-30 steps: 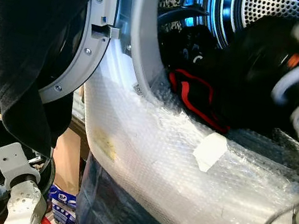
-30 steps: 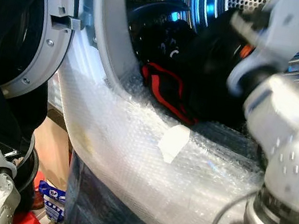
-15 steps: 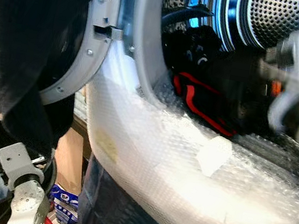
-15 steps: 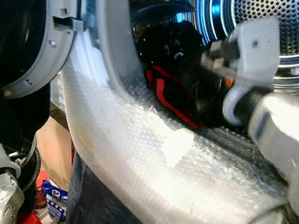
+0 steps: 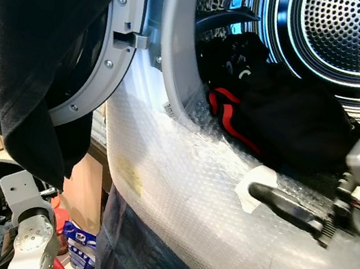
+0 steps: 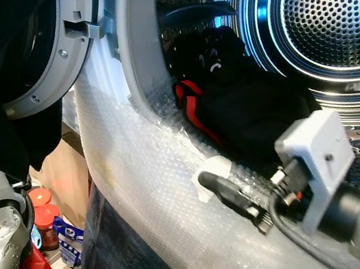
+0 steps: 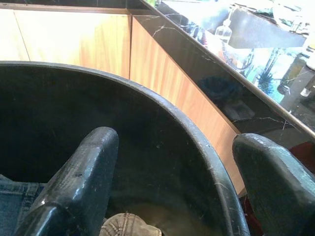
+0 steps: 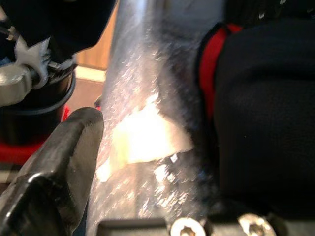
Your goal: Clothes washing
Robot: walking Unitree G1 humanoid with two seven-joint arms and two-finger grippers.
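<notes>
Black clothes (image 5: 287, 122) are being loaded into the drum (image 5: 351, 32); the right gripper (image 5: 292, 209) is hovering empty at the rim with its finger spread unclear, so another garment probably gets fetched next from the bucket (image 7: 197, 147), where the left gripper (image 7: 177, 196) is being held wide open.

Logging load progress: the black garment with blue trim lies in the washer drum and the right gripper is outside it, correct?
Not quite: the trim is red, not blue, as the left eye view shows on the black garment in the perforated steel drum. The right gripper is outside, over the bubble-wrapped rim.

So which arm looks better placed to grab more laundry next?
Probably the left. Its pincer hangs open over the black bucket holding jeans. The right pincer is up at the washer's wrapped rim, beside the drum's black clothes.
</notes>
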